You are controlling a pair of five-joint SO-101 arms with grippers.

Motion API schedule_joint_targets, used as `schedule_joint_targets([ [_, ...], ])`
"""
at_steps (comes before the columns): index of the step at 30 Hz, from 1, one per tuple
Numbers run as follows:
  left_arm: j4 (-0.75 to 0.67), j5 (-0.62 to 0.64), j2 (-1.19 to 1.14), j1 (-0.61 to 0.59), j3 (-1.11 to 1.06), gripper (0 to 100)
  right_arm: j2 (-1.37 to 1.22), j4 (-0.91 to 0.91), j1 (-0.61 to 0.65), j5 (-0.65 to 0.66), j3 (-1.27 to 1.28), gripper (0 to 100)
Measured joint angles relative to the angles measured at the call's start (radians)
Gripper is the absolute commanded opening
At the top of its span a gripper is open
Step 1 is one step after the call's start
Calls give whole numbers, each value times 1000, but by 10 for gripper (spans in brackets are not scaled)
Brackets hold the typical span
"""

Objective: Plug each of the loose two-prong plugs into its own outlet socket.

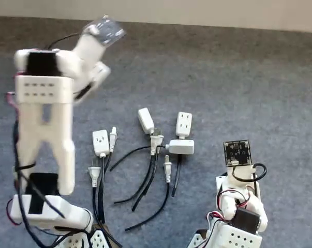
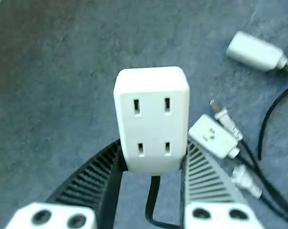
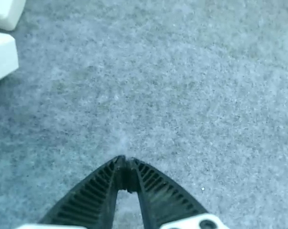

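Left wrist view: left gripper (image 2: 152,148) clamps a white outlet block (image 2: 152,114) by its sides, slots toward the camera. Right gripper (image 3: 127,174) sits closed and empty, near right.

Judged step: socket held, plug not yet fetched.

Next: left arm moves the outlet block and lets it go. Tangled cables (image 1: 145,181) crowd the loose plugs.

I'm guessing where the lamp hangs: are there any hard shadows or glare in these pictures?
High view: soft, even light; the black cords hardly shadow the grey carpet. Left wrist view: the white outlet socket in the left gripper is bright, yet its slots are visible, no glare. Right wrist view: only a faint shadow beside the white block at the edge.
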State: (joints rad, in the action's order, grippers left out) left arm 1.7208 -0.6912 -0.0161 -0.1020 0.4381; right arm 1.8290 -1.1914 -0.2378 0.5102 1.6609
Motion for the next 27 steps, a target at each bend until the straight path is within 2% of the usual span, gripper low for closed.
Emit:
schedule_joint_targets([
  [3,37,-166,-2,-129,-52,53,0,0,0,0,0,6],
  [7,38,-423,-2,-313,-245,37,0,0,0,0,0,6],
  [12,-112,-657,-3,-486,-543,38,0,0,0,0,0,6],
  [16,-302,-684,-3,-534,-816,38,0,0,0,2,0,6],
  [22,-582,-694,49,-502,-1186,38,0,0,0,2,0,6],
  [27,-654,-694,281,-427,-1461,39,0,0,0,2,0,6],
])
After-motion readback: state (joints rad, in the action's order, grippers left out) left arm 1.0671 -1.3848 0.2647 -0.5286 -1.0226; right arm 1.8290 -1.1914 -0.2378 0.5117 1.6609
